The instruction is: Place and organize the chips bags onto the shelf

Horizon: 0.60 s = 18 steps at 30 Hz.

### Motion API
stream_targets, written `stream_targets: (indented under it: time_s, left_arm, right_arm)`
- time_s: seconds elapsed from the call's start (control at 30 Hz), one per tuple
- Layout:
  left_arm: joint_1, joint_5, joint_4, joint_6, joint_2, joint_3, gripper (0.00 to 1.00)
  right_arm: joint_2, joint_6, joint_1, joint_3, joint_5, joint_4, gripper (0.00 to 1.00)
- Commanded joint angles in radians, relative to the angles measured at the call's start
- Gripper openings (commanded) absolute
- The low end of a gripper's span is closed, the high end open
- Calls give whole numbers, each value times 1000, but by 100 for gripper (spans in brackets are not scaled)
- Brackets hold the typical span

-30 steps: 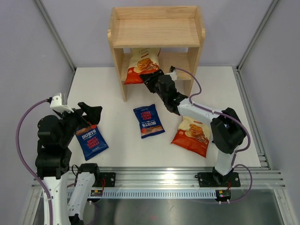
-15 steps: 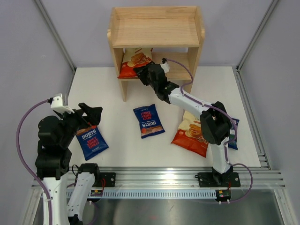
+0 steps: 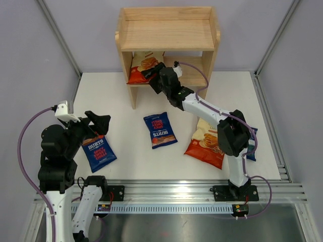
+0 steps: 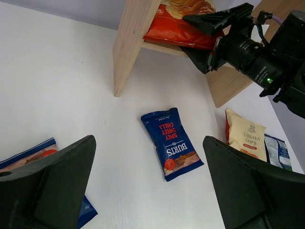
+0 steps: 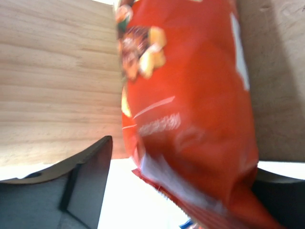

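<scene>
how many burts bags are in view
3: left Burts bag beside the left arm, centre Burts bag before the shelf, right Burts bag mostly hidden behind the right arm.

Left tool (image 3: 100,124) and right tool (image 3: 151,74) both gape.

A dark blue bag (image 4: 171,143) lying in the middle of the table reads "BURTS" in large letters, with "SPICY SWEET CHILLI" printed beside it. A second dark blue bag (image 3: 98,150) at the near left also shows "BURTS". A cream bag (image 4: 247,137) on the right reads "CASSAVA CHIPS". The print on the red-orange bag (image 5: 190,119) on the shelf (image 3: 166,35) is too blurred to read.
</scene>
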Motion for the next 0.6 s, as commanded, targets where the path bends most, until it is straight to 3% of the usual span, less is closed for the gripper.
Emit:
stream_targets:
  time_s: [0.0,0.3,0.4,0.57]
  left_arm:
    - [-5,2,27,17,-9,-3,99]
    - [-5,22,24,11,6,-13,99]
    - [-5,55,26,5,28,-16,99]
    - [-5,155,67,-9,65,-36,99]
  right_arm:
    - [-60,-51,-4,9,4,-137,79]
    - [-177,-88,-15,-78,24,-214,90]
    - [-240,-96,-21,-150,33,-197,98]
    - [-370,-180,-27,-255,21,-167,99]
